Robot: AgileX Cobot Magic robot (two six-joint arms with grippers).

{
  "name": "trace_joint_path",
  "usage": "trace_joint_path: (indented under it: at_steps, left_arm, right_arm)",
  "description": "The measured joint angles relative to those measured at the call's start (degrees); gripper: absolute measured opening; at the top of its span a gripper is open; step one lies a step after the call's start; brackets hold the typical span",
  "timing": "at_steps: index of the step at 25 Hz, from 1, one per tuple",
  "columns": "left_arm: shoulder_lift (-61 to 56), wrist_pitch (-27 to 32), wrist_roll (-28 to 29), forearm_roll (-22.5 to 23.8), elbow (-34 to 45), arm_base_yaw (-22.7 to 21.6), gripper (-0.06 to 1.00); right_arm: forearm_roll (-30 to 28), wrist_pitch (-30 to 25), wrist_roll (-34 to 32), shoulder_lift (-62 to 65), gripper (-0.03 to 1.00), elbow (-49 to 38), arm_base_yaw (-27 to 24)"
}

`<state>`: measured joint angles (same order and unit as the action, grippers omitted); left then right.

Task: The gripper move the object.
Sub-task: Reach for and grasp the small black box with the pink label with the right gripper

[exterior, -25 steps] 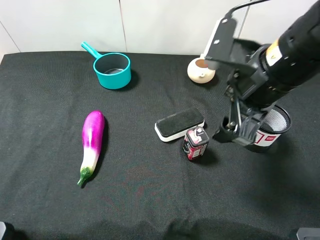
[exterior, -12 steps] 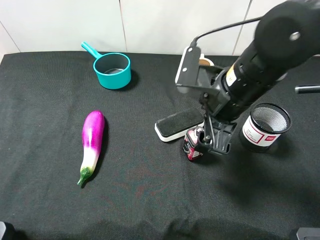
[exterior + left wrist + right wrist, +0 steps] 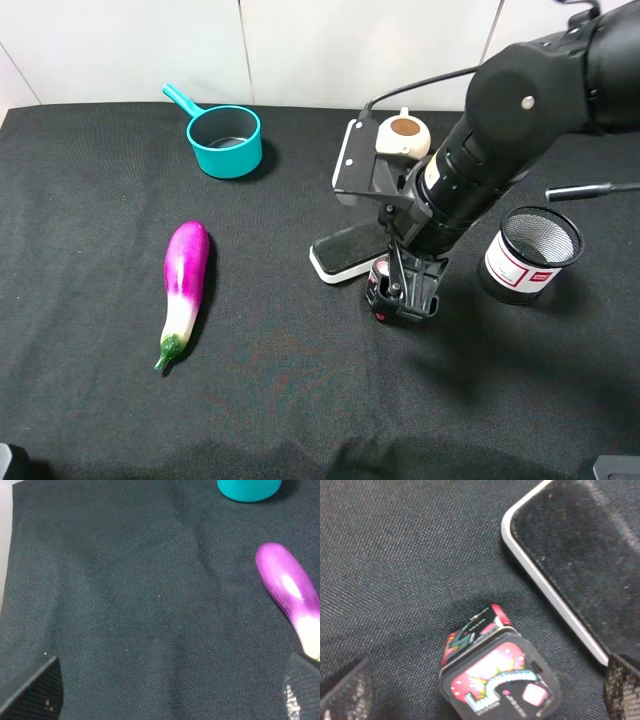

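Note:
The object is a small red-and-black box [image 3: 379, 291] standing on the black cloth, just in front of the eraser block. My right gripper [image 3: 404, 291] hangs over it and hides most of it in the high view. In the right wrist view the box [image 3: 497, 677] stands upright between my two spread fingertips [image 3: 345, 692], with a gap on each side. The right gripper [image 3: 482, 695] is open and touches nothing I can see. My left gripper [image 3: 165, 690] is open and empty over bare cloth, and does not show in the high view.
A black-and-white eraser block [image 3: 345, 250] lies right behind the box. A black mesh cup [image 3: 530, 255] stands to the right, a cream teapot [image 3: 403, 135] behind the arm. A purple eggplant [image 3: 183, 285] and a teal pot [image 3: 225, 140] are on the left.
My right arm has swung left from beside the mesh cup and come down over the red-and-black box. The box has not moved.

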<state>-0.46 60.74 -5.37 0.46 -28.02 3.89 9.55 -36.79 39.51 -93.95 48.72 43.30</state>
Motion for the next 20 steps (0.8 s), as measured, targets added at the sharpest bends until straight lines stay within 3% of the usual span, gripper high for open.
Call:
trace_joint_path:
  at_steps: [20]
  left_arm:
    - [0.0, 0.0, -2.8, 0.1, 0.0, 0.0, 0.93]
  right_arm:
    - [-1.0, 3.3, 0.6, -8.5, 0.69, 0.0, 0.0]
